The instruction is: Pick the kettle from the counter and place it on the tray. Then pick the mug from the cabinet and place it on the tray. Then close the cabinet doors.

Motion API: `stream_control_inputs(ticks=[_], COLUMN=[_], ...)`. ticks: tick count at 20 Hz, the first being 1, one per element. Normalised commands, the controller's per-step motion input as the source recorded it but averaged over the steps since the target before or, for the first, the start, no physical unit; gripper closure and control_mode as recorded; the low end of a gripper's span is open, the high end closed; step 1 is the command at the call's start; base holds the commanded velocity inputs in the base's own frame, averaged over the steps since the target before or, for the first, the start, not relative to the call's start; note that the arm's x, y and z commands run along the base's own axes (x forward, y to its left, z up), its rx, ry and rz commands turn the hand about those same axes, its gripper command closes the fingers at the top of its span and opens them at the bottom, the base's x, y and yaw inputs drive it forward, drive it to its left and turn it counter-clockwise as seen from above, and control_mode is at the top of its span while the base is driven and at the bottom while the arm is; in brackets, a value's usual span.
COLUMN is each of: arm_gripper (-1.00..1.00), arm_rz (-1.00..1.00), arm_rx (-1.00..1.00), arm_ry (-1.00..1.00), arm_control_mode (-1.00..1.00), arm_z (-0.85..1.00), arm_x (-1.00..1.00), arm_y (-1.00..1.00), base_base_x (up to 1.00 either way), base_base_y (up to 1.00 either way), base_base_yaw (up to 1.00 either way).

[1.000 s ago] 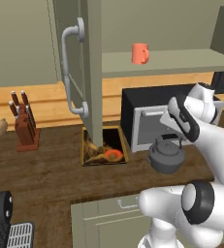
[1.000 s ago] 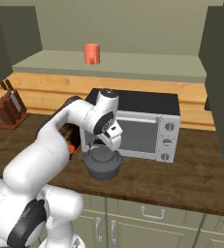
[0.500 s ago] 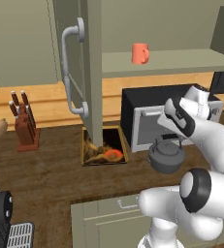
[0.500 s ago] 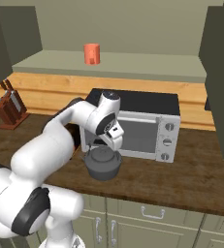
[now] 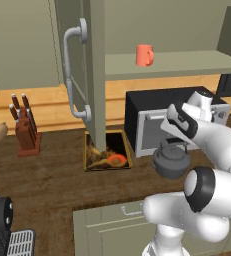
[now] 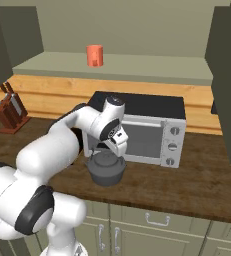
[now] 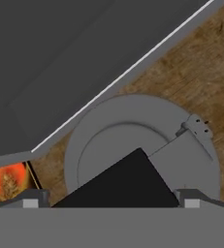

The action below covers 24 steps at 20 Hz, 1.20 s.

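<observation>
The dark-grey kettle (image 5: 171,161) (image 6: 107,171) stands on the brown counter (image 5: 47,185) in front of the microwave. My gripper (image 5: 175,135) (image 6: 110,151) hangs just above it, open. In the hand view my gripper (image 7: 113,198) has its fingertips (image 7: 32,198) wide apart on either side of the kettle's black handle (image 7: 118,186), not touching it. The tray (image 5: 107,168) (image 7: 7,181) lies to the kettle's left, partly behind the open cabinet door (image 5: 94,75). The orange-red mug (image 5: 144,55) (image 6: 94,55) sits on the cabinet shelf (image 5: 187,62) (image 6: 137,66).
A black microwave (image 5: 142,120) (image 6: 142,125) stands right behind the kettle. A knife block (image 5: 24,130) (image 6: 9,110) is at the far left of the counter. The other cabinet door (image 6: 227,75) hangs open at the right. Sage-green drawers (image 6: 152,222) run below.
The hand has edged slightly down and closer over the kettle. The jaws stayed open, and the kettle, mug and doors have not moved.
</observation>
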Motion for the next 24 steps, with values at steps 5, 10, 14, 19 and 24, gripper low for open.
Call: stream_control_inputs(ticks=[5,10,14,19,24], arm_gripper=[-1.0,-1.0,-1.0,-1.0,-1.0], arm_rz=[0.0,0.0,0.0,-0.02,-0.06], arm_rx=[-0.01,-0.02,-0.1,-0.1,-0.07], arm_ry=[0.0,0.0,0.0,0.0,0.0], arm_control_mode=[-1.0,-1.0,-1.0,-1.0,-1.0], arm_z=[-0.19,-0.21,-0.36,-0.4,-0.41], arm_x=[0.07,-0.09,-0.24,-0.13,-0.11], arm_y=[0.0,0.0,0.02,0.0,0.0], base_base_x=[0.0,0.0,0.0,0.0,0.0], base_base_y=[0.0,0.0,0.0,0.0,0.0], base_base_yaw=[0.0,0.0,0.0,0.0,0.0])
